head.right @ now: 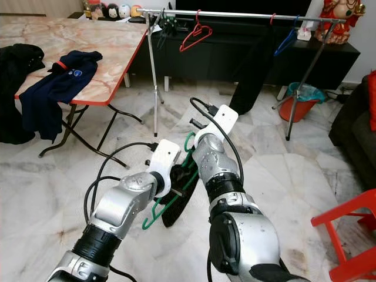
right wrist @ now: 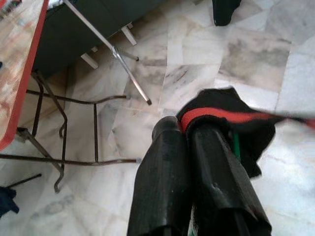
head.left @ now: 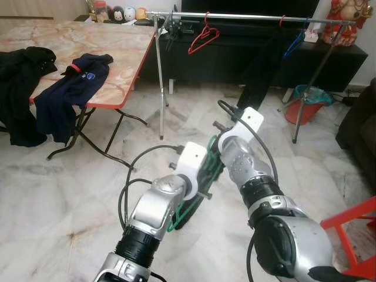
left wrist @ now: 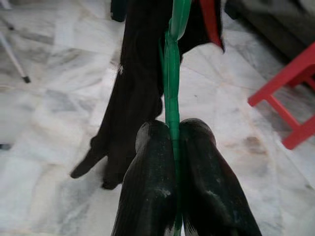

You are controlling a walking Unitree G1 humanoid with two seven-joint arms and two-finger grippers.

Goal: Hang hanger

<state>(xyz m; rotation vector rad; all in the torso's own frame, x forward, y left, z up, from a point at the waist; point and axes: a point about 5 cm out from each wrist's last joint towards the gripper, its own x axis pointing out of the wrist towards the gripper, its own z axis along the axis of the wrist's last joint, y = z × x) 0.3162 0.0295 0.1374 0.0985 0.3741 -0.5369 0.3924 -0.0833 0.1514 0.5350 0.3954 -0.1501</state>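
A green hanger (left wrist: 172,73) carries a black garment (left wrist: 135,93) with a red trim, held high over the floor in front of me. My left gripper (left wrist: 173,129) is shut on the hanger's green bar. My right gripper (right wrist: 183,126) is shut on the garment's red-trimmed edge (right wrist: 221,116), just beside the hanger. In the head views both silver arms meet at the hanger (head.right: 188,145), and their wrists hide the fingers. The clothes rack rail (head.left: 247,16) stands well ahead, apart from the hanger, with a red hanger (head.left: 204,37) and a blue hanger (head.left: 294,44) on it.
A black garment (head.left: 261,64) hangs from the rail's middle. At the left, a folding table (head.left: 111,47) holds a navy shirt (head.left: 70,88) and black clothes (head.left: 20,82). An orange bucket (head.left: 305,104), a dark sofa (head.left: 358,135) and a red chair (head.left: 352,229) stand at the right.
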